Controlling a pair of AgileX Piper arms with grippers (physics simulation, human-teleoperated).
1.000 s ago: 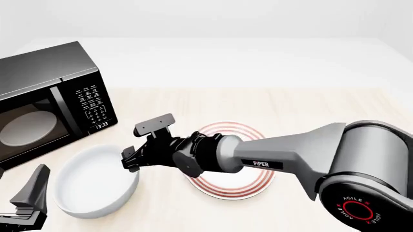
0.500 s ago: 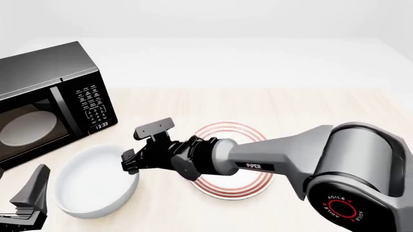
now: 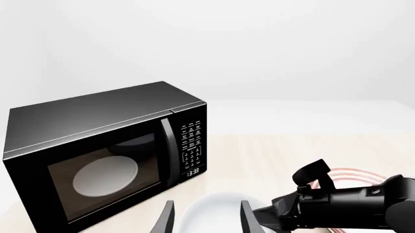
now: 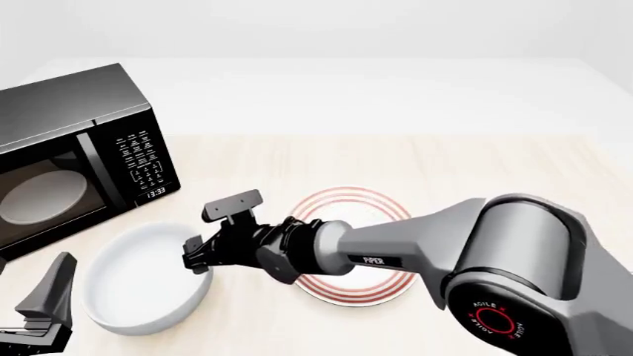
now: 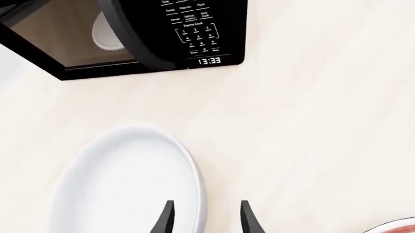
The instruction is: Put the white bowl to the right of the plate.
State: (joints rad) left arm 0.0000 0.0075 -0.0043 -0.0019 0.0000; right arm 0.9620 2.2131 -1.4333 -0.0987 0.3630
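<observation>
Right pincer (image 4: 210, 237) open, fingers straddling bowl (image 4: 138, 282) rim nearest plate (image 4: 381, 285), set to pinch it; left pincer (image 3: 206, 221) open, idle near surface's near-left corner.

White bowl (image 4: 144, 285) left of plate (image 4: 381, 278) — microwave (image 4: 74, 152) behind.

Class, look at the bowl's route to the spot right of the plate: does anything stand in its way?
Yes. The plate lies between the white bowl and that spot, so the bowl must pass over or around it. The right hand straddles the bowl's right rim, jaws open.
</observation>
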